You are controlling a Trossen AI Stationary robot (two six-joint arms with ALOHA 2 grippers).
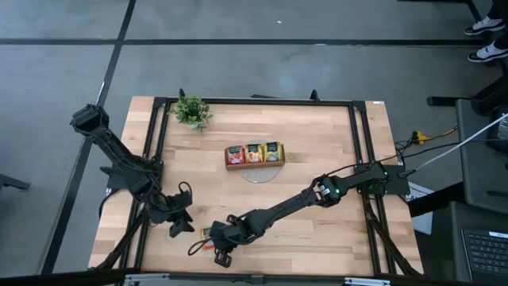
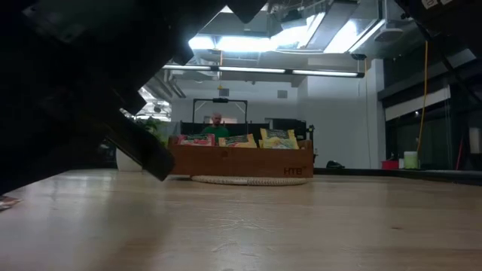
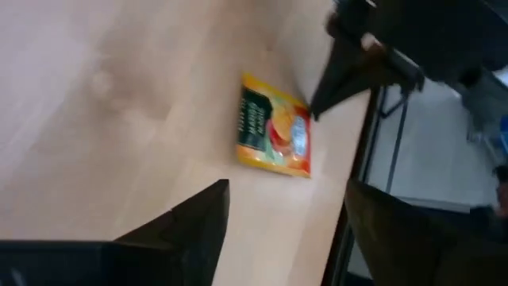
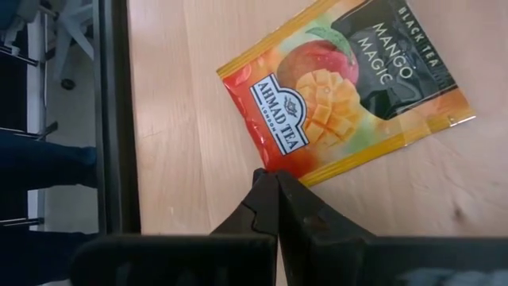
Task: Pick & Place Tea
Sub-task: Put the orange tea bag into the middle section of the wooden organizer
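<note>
I read the right gripper (image 4: 274, 187), pinched closed, holding the sachet (image 4: 341, 87) edge at 6 o'clock of the table (image 1: 317, 151), so my left gripper (image 3: 278, 222), spread wide and holding nothing, can take it.

The orange tea sachet (image 4: 343, 94) held by its edge in the right gripper carries most of the readable print. A white slanted label near one corner reads "AHMAD TEA", with a smaller line under it that looks like "LONDON". On the dark panel beside the mango picture stand the words "MANGO MAGIC", and along the panel's edge "BLACK TEA". In the low view the brown wooden tray (image 2: 241, 162) bears a small dark mark on its front wall near one end, roughly "HTB", though the letters are too small to be sure. The print on the sachets standing in the tray cannot be read.
</note>
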